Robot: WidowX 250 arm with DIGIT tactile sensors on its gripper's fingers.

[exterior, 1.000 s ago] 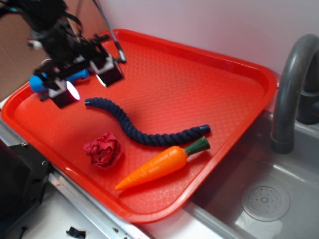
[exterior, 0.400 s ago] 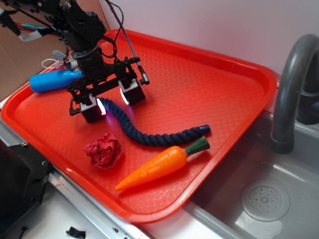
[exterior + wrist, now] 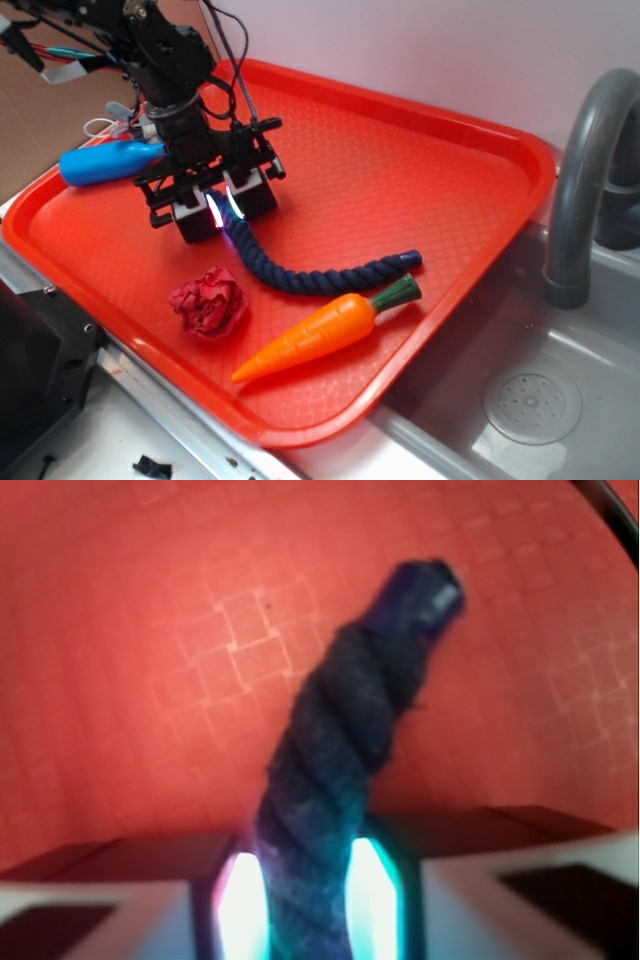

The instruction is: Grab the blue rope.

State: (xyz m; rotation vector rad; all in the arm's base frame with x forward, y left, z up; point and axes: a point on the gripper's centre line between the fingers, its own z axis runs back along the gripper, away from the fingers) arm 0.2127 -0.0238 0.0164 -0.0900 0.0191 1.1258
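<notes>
The blue rope [image 3: 300, 272], dark navy and twisted, lies in a wave across the red tray [image 3: 420, 150]. Its right capped end [image 3: 407, 259] rests beside the carrot's green top. My gripper [image 3: 224, 207] is down on the rope's left end, with both glowing pads pressed against its sides. In the wrist view the rope [image 3: 340, 740] runs up from between the pads [image 3: 240, 905], and its capped tip [image 3: 425, 590] points away over the tray floor. The gripper is shut on the rope.
A crumpled red cloth ball [image 3: 208, 300] and an orange toy carrot [image 3: 325, 330] lie toward the tray's front. A light blue bottle [image 3: 105, 162] lies at the tray's left behind the gripper. A grey sink [image 3: 530, 400] and a faucet [image 3: 585, 170] stand to the right.
The gripper came from above the tray's left side down onto the rope's left end. Its fingers, wide apart earlier, have drawn in against the rope.
</notes>
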